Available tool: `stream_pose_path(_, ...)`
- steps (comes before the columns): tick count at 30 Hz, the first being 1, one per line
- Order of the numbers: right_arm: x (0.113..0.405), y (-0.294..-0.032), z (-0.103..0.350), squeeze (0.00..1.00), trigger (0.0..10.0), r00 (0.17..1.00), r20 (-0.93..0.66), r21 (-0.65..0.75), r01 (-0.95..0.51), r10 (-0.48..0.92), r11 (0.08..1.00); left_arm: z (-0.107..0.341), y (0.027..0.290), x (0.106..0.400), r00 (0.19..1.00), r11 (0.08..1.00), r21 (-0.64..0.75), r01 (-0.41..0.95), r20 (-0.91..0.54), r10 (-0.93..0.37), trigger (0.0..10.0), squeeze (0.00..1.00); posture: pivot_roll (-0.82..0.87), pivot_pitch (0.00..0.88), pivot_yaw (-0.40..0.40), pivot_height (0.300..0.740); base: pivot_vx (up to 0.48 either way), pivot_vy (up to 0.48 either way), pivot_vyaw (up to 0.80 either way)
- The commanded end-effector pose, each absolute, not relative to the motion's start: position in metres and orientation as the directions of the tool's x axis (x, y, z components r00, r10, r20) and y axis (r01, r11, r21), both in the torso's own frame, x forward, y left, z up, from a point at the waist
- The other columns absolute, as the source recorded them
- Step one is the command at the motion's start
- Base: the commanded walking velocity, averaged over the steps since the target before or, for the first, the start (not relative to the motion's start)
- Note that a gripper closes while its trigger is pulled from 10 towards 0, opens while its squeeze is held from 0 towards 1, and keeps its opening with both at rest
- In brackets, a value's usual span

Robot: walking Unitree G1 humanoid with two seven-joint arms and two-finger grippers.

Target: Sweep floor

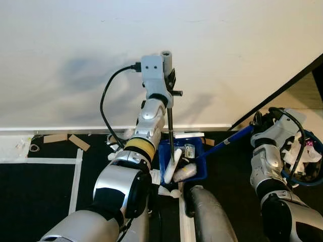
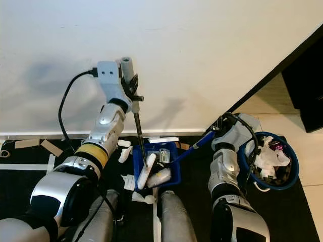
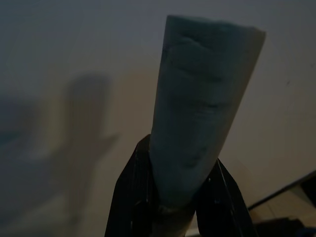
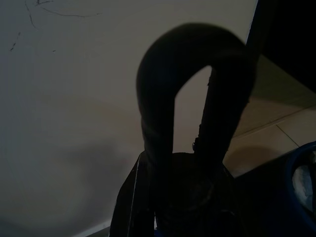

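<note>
My left gripper [image 1: 170,83] is raised in front of the white wall, shut on the grey foam grip [image 3: 197,123] at the top of a thin metal broom rod [image 1: 170,131]. The rod runs down to a white brush head [image 1: 170,170] resting inside the blue dustpan [image 1: 202,175]. Crumpled white litter [image 1: 185,171] lies in the pan. A long blue handle [image 1: 224,143] rises from the pan to my right gripper [image 1: 258,121], which is shut on its black loop end [image 4: 158,98].
A blue bin [image 2: 290,176] stuffed with white rubbish stands at my right, on the edge of the black mat. White tape lines, cardboard scraps [image 1: 78,142] and paper bits [image 1: 169,190] lie along the baseboard. My legs [image 1: 209,217] stand just below the pan. Beige tiles begin at the far right.
</note>
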State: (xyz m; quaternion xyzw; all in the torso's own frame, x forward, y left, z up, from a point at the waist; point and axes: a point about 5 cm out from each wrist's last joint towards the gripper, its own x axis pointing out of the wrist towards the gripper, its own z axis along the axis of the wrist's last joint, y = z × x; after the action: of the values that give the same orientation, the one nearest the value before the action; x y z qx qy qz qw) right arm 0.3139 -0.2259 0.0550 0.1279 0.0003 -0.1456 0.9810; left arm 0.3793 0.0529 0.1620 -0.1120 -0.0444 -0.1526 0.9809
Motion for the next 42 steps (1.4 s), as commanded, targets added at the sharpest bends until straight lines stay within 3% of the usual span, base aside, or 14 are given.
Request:
stream_pose_path(1,0.297,-0.219,0.026,0.00,10.0,0.944,-0.181,0.264,0.316,-0.274,0.912,0.179,0.002,0.368,0.904,0.846,-0.319,0.428,0.180,-0.389,10.0,0.00,0.02,0.270,-0.043,0.740,0.000,0.000,0.00)
stream_pose_path(4,0.297,-0.218,0.024,0.00,10.0,0.944,-0.190,0.263,0.315,-0.272,0.912,0.181,0.025,0.375,0.896,0.870,-0.219,0.441,0.167,-0.412,10.0,0.00,0.03,0.253,-0.041,0.740,0.000,0.000,0.00)
stream_pose_path(6,0.296,-0.218,0.023,0.00,10.0,0.942,-0.200,0.267,0.318,-0.271,0.910,0.184,0.066,0.380,0.895,0.880,-0.176,0.440,0.160,-0.416,10.0,0.00,0.05,0.224,-0.043,0.740,0.000,0.000,0.00)
stream_pose_path(7,0.296,-0.218,0.023,0.00,10.0,0.942,-0.200,0.267,0.318,-0.271,0.910,0.184,0.066,0.380,0.895,0.880,-0.176,0.440,0.160,-0.416,10.0,0.00,0.05,0.224,-0.043,0.740,0.000,0.000,0.00)
stream_pose_path(11,0.297,-0.217,0.022,0.00,10.0,0.940,-0.210,0.275,0.319,-0.268,0.907,0.200,0.145,0.376,0.891,0.890,-0.098,0.445,0.153,-0.428,10.0,0.00,0.07,0.183,-0.055,0.740,0.000,0.000,0.00)
stream_pose_path(13,0.297,-0.217,0.022,0.00,10.0,0.940,-0.210,0.275,0.319,-0.268,0.907,0.200,0.145,0.376,0.891,0.890,-0.098,0.445,0.153,-0.428,10.0,0.00,0.07,0.183,-0.055,0.740,0.000,0.000,0.00)
stream_pose_path(14,0.298,-0.217,0.023,0.00,10.0,0.941,-0.211,0.277,0.318,-0.266,0.907,0.210,0.182,0.372,0.904,0.916,0.030,0.400,0.151,-0.400,10.0,0.00,0.08,0.172,-0.061,0.740,0.000,0.000,0.00)
stream_pose_path(17,0.299,-0.217,0.023,0.00,10.0,0.941,-0.211,0.279,0.318,-0.265,0.906,0.214,0.195,0.370,0.914,0.926,0.067,0.371,0.151,-0.377,10.0,0.00,0.08,0.168,-0.066,0.740,0.000,0.000,0.00)
stream_pose_path(20,0.297,-0.216,0.022,0.00,10.0,0.942,-0.214,0.277,0.311,-0.257,0.909,0.226,0.239,0.364,0.959,0.957,0.257,0.131,0.211,-0.188,10.0,0.00,0.09,0.153,-0.073,0.740,0.000,0.000,0.00)
stream_pose_path(23,0.295,-0.216,0.020,0.00,10.0,0.942,-0.218,0.276,0.311,-0.256,0.910,0.221,0.255,0.359,0.969,0.948,0.318,0.025,0.224,-0.101,10.0,0.00,0.09,0.156,-0.072,0.740,0.000,0.000,0.00)
stream_pose_path(30,0.291,-0.217,0.017,0.00,10.0,0.944,-0.216,0.267,0.304,-0.250,0.915,0.189,0.256,0.354,0.980,0.936,0.349,-0.053,0.198,-0.019,10.0,0.00,0.07,0.195,-0.083,0.740,0.000,0.000,0.00)
stream_pose_path(33,0.288,-0.218,0.018,0.00,10.0,0.955,-0.184,0.254,0.273,-0.231,0.928,0.146,0.233,0.355,0.992,0.939,0.343,-0.003,0.119,-0.041,10.0,0.00,0.03,0.249,-0.097,0.740,0.000,0.000,0.00)
stream_pose_path(37,0.287,-0.221,0.023,0.00,10.0,0.966,-0.131,0.244,0.249,-0.222,0.937,0.124,0.208,0.357,0.995,0.954,0.297,0.027,0.081,-0.053,10.0,0.00,-0.05,0.304,-0.092,0.740,0.000,0.000,0.00)
stream_pose_path(42,0.287,-0.221,0.027,0.00,10.0,0.970,-0.089,0.240,0.239,-0.224,0.941,0.117,0.195,0.360,0.996,0.961,0.273,0.033,0.067,-0.054,10.0,0.00,-0.07,0.317,-0.087,0.740,0.000,0.000,0.00)
